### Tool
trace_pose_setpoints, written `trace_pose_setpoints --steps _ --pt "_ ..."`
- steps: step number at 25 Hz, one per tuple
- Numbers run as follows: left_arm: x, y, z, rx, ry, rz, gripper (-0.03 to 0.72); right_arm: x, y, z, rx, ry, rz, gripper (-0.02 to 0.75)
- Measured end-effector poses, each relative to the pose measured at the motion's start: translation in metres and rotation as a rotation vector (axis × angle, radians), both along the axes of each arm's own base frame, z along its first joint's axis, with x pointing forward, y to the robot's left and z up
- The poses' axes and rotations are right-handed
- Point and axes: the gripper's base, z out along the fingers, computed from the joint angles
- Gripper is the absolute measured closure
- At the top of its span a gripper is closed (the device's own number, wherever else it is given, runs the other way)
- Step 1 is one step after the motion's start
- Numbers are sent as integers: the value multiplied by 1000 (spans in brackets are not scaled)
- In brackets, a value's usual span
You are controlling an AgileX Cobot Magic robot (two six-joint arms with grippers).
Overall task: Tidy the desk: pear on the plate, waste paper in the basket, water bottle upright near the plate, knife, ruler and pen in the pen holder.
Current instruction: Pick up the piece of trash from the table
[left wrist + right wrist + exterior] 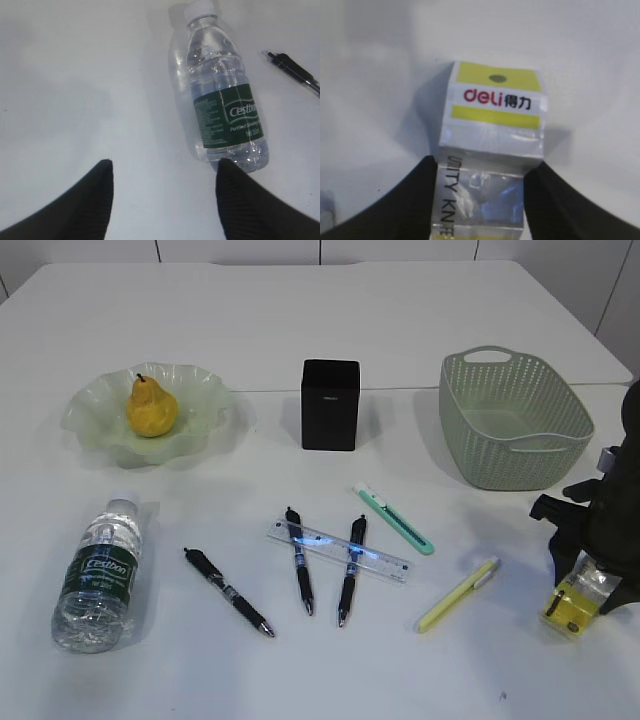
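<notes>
Right tool straddles the waste wrapper at 4 o'clock on the tabletop, grip unclear, so clench fully, lift clear, carry toward 12 o'clock over the basket; left tool released by the bottle.

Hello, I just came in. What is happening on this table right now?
A two-arm robot is tidying the desk. Its right end effector has its jaws around a clear plastic knife package near the green basket, probably the waste paper. The left end effector hovers open over the lying water bottle. The pear is already on the plate. Pens, the ruler and the knife still lie outside the black pen holder.
</notes>
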Motion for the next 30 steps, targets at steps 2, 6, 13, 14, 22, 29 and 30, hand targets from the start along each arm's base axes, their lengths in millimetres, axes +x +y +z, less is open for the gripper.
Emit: trace_pose_setpoints --steps 2,6,13,14,22,29,30 --pt "0 0 0 7 -1 -2 238 0 0 -2 1 5 -1 378" --pt "0 1 0 11 -3 -3 240 0 0 -2 1 12 -2 504" --pt "0 1 0 11 -3 -3 241 -2 0 -1 0 25 21 638" --pt "0 1 0 11 -3 -3 241 -2 0 0 -1 20 29 671" --pt "1 1 0 10 -7 -3 241 1 0 31 -7 -70 88 739" --pt "1 1 1 9 -15 -3 243 29 0 86 -20 -263 127 740" --pt "1 1 1 8 -16 -4 244 35 0 95 -22 -297 126 740"
